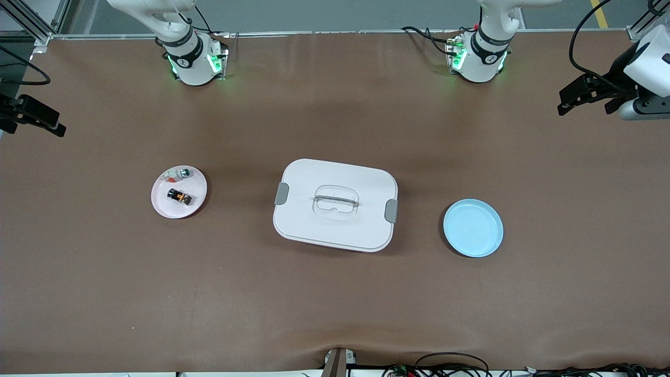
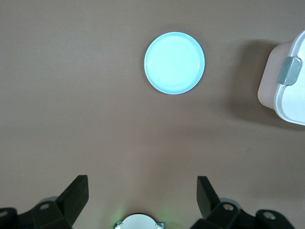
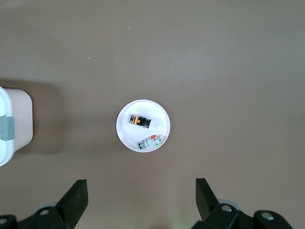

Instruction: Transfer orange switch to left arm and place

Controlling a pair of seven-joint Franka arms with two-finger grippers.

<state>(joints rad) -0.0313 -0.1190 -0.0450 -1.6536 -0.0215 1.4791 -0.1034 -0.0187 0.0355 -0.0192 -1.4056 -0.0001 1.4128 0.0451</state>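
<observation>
The orange switch [image 1: 179,197], a stubby black part with orange marks, lies on a small pink plate [image 1: 161,207] toward the right arm's end of the table. It also shows in the right wrist view [image 3: 140,121]. The white box [image 1: 335,175] with grey clips stands mid-table, between the pink plate and a blue plate [image 1: 473,228]. My right gripper [image 3: 141,182] is open and empty, high above the table near the pink plate [image 3: 125,136]; it shows at the edge of the front view [image 1: 31,121]. My left gripper [image 2: 142,180] is open and empty, high near the blue plate [image 2: 174,63], and shows at the front view's edge [image 1: 585,102].
A pale grey-white part with a green end [image 1: 177,174] lies on the pink plate beside the switch, farther from the front camera. The box's corners show in the left wrist view [image 2: 290,102] and the right wrist view [image 3: 12,143]. Cables run along the table's near edge.
</observation>
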